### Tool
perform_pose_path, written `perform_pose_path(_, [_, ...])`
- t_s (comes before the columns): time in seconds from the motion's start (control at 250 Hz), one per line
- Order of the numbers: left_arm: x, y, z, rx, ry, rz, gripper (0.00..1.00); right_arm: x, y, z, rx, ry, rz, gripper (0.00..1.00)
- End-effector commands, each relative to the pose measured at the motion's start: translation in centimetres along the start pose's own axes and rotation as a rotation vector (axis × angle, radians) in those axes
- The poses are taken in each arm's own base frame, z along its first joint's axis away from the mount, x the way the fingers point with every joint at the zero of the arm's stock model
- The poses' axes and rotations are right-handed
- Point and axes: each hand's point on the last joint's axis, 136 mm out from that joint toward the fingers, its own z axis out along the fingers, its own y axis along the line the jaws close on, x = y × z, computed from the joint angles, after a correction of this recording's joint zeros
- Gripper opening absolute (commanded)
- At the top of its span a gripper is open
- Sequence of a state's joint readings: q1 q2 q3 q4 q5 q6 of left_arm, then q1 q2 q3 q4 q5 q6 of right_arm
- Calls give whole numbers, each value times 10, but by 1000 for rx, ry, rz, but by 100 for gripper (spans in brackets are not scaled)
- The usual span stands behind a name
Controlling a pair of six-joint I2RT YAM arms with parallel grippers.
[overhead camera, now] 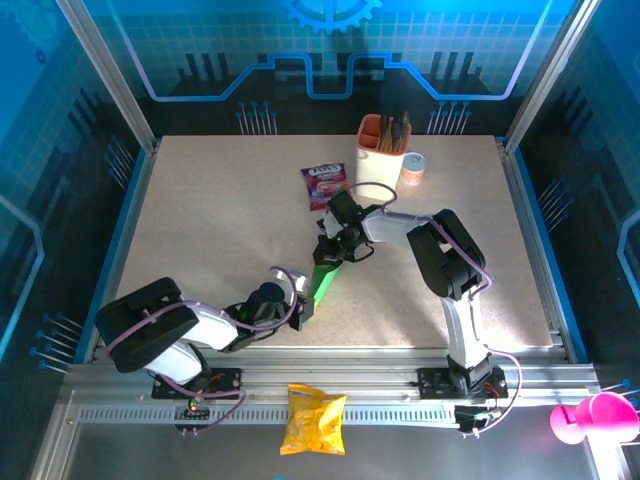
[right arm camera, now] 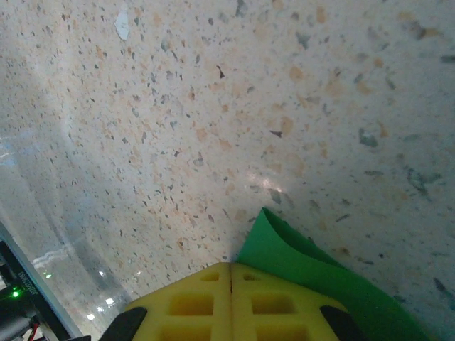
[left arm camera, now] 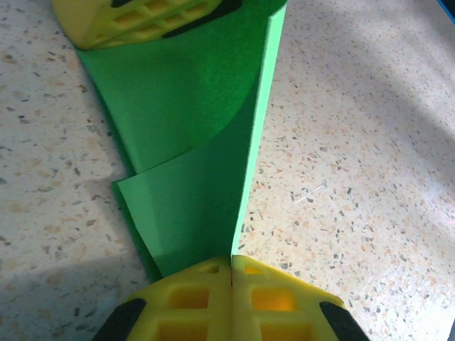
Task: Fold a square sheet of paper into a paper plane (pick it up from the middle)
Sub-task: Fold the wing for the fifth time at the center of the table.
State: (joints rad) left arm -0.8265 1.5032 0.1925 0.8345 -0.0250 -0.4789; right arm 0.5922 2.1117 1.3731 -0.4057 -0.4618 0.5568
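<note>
From above, my left hand (overhead camera: 303,300) and right hand (overhead camera: 335,250) each held one end of the green paper (overhead camera: 322,283), a folded strip on the worktop (overhead camera: 200,220). My left wrist view showed its fingers (left arm camera: 192,298) clamped on the paper's near edge. My right wrist view showed those fingers (right arm camera: 270,305) clamped on a corner.

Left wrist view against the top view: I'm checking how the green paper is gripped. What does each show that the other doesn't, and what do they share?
Left wrist view: close up, the green paper lies in overlapping folded layers, with a crease running from the shut left gripper toward the right gripper at its far end.
Top view: the wider scene, with the purple sachet, the orange-and-white holder and the yellow bag on the front rail.
Both: the paper held between the two grippers, over the speckled table.
</note>
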Motion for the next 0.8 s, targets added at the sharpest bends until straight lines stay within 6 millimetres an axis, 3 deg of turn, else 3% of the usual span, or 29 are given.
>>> perform_pose_path(0.0, [4,13,-3,-53,10,-46,0,21,-46,13,127,60,90,7])
perform_pose_path(0.212, [12,17,0,-66,51,-62,0,22,-46,14,125,65,98,6])
perform_pose_path(0.372, [18,19,2,-68,74,-66,0,9,-30,6,82,39,87,8])
perform_pose_path(0.483, [22,20,3,-66,88,-72,0,-14,-5,-15,26,-17,61,10])
perform_pose_path(0.639, [26,22,5,-66,97,-77,0,-47,33,-61,-61,-148,6,14])
perform_pose_path(0.795, [29,23,6,-66,107,-86,0,-44,53,-94,-118,-242,-32,15])
